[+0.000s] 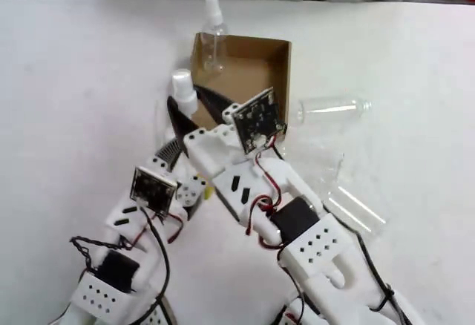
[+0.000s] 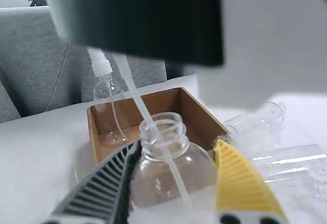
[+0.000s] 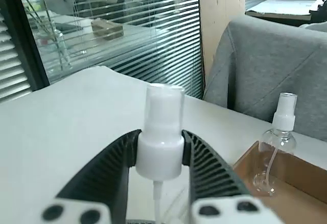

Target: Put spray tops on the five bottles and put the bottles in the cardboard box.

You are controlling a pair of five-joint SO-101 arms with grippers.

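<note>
Black right jaws are closed on the collar of a white spray top (image 3: 159, 150). Its dip tube (image 2: 134, 93) hangs down and, in the left wrist view, appears to pass through the open neck of a clear bottle (image 2: 150, 172). That bottle stands upright, gripped between the grey and yellow left jaws, just in front of the cardboard box (image 1: 260, 65). The step in hand looks like capping this bottle. Next the top must come straight down until its collar seats on the neck, then be turned or pressed tight while the left jaws steady the bottle. One capped bottle (image 1: 214, 43) stands in the box. Three uncapped bottles lie on the tabletop (image 1: 74, 80) beside it.
</note>
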